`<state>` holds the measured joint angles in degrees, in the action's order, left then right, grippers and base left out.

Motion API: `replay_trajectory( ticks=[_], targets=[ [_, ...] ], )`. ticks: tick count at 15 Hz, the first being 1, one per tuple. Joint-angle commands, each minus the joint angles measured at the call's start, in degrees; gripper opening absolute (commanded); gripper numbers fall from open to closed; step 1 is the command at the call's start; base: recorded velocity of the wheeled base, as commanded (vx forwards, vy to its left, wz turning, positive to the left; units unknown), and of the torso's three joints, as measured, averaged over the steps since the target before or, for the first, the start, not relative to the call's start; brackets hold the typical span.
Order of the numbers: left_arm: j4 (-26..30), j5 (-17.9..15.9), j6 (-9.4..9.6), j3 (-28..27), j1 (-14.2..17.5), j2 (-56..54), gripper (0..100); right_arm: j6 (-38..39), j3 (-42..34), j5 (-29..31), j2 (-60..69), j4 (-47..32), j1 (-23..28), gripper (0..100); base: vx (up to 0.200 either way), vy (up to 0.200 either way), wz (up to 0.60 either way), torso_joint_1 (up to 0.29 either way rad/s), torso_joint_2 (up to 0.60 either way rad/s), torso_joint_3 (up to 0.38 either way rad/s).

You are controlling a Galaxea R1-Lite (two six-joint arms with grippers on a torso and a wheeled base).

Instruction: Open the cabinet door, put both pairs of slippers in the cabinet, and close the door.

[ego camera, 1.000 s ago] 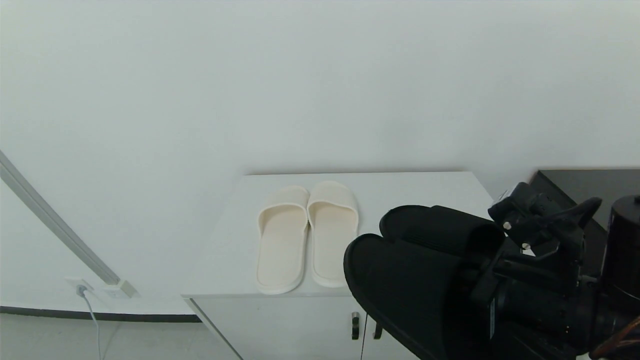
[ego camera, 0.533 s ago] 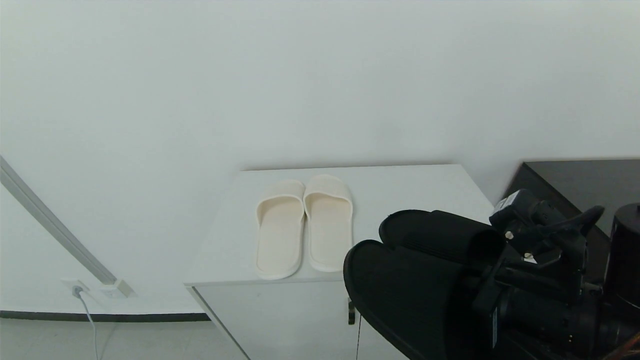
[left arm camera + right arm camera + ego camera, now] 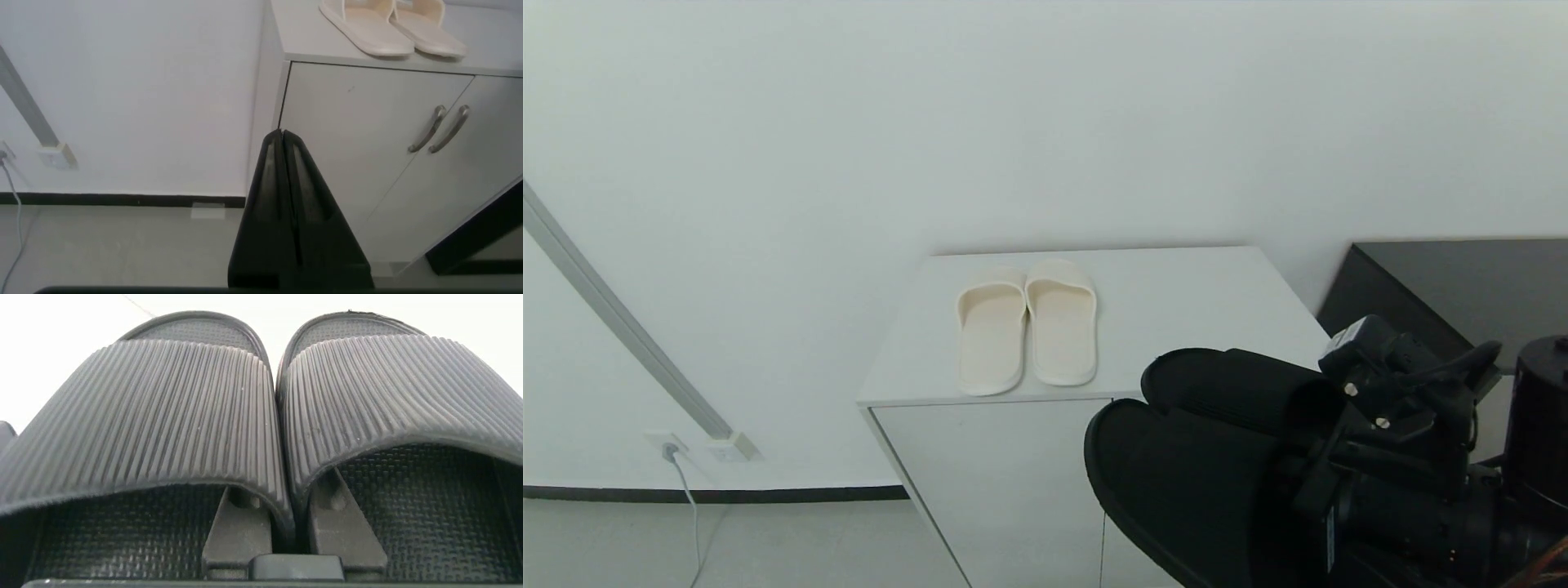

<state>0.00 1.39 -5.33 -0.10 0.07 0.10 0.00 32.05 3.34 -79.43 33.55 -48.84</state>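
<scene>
My right gripper [image 3: 1313, 459] holds a pair of black slippers [image 3: 1192, 457] side by side in the air, in front of the white cabinet's [image 3: 1176, 302] right end. In the right wrist view one finger sits under each ribbed strap of the black slippers [image 3: 196, 400], with the right gripper [image 3: 282, 532] shut on their touching inner walls. A pair of cream slippers [image 3: 1025, 327] lies on the cabinet top. My left gripper [image 3: 283, 140] hangs shut and holds nothing, low before the cabinet doors [image 3: 368, 147], which are closed, their two handles [image 3: 440, 129] side by side.
A wall socket with a cable [image 3: 670, 451] and a slanted grey strip [image 3: 605, 310] are on the wall left of the cabinet. A dark table [image 3: 1462, 278] stands to the cabinet's right. Open floor [image 3: 122, 245] lies before the cabinet.
The head view has drawn back from the cabinet, so more of its front shows. The right gripper keeps the black slippers in the same hold.
</scene>
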Motion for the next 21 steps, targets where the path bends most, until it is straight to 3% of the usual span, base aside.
replay_trajectory(
  ticks=[1,10,17,18,21],
  targets=[
    [0.0,0.02,-0.03,0.01,0.01,-0.01,0,0.0,-0.06,-0.09,-0.11,0.03,-0.03,0,0.0,0.0,0.0,0.0,0.0,0.0],
    [0.0,0.1,-0.12,0.01,0.01,-0.01,0,-0.35,-1.55,-2.37,-0.28,0.11,-0.12,0,0.0,0.0,0.0,-0.007,0.02,0.011],
    [0.0,0.02,-0.03,0.01,0.01,-0.01,0,-0.62,-4.1,-4.66,-0.2,3.01,-0.47,0,0.0,0.0,0.0,-0.198,0.46,0.263],
    [0.0,0.02,0.05,-0.08,0.01,-0.01,100,-0.62,-4.19,-4.75,-0.2,3.1,-0.47,0,0.0,0.0,0.0,-0.222,0.55,0.325],
    [0.0,-0.07,0.14,0.01,0.01,-0.01,100,-0.62,-4.72,-4.75,-0.37,3.1,-0.91,0,0.0,0.0,0.0,-0.219,0.54,0.321]
  ],
)
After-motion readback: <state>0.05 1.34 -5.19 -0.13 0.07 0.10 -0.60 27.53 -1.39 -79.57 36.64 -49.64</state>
